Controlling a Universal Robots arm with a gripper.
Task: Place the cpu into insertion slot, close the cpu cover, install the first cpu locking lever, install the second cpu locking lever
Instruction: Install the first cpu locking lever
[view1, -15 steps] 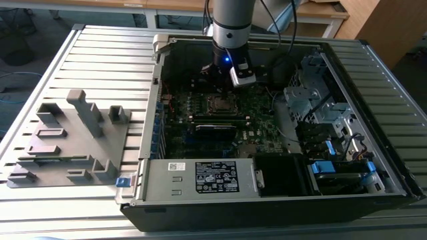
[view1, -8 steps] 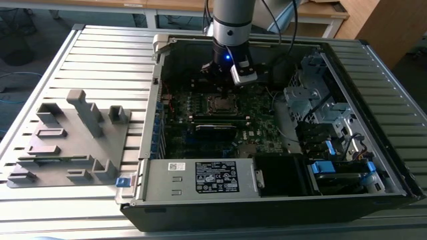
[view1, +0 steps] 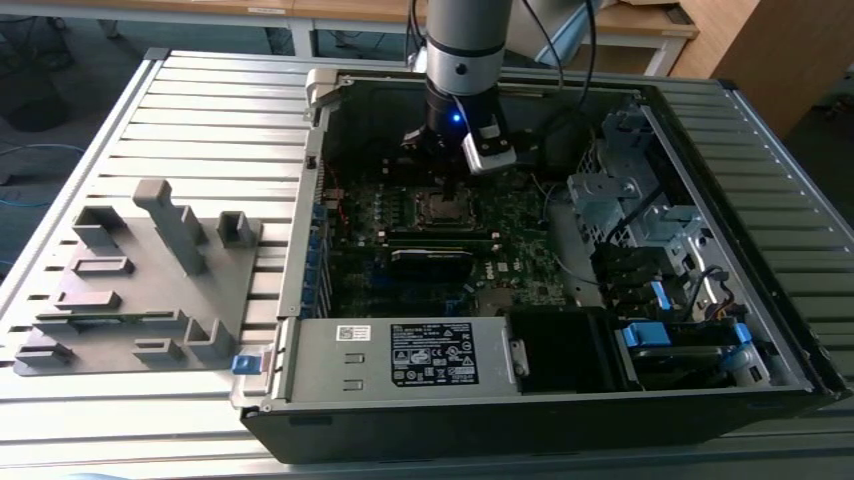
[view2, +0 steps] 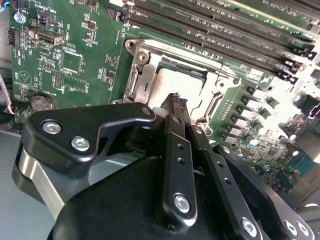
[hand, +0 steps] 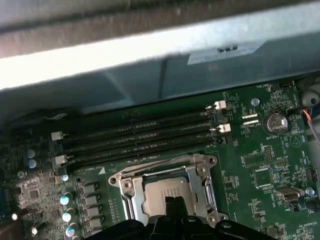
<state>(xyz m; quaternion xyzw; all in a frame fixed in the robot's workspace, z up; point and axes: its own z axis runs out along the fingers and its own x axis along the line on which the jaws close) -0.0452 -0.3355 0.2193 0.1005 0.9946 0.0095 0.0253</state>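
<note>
cpu (view2: 177, 82) is seated in the insertion slot (view1: 442, 207) under the lowered cpu cover (view2: 150, 65) | gripper (view2: 175, 100) is poised just above it | fingers are pressed together, nothing grasped

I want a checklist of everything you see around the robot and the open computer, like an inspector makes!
Surface: slatted metal table carrying an open computer case.
Job's things: cpu lies in the insertion slot; cpu cover frames it, lying down around the chip.
Clutter: grey holder block on the table at the exterior view's left; white-and-black label on the case's metal box.
Pincer: pincer hangs just above the cpu, fingertips together, holding nothing.
Cables: black cables run from the arm; blue connectors inside the case.
Surroundings: wooden furniture behind the table.
</note>
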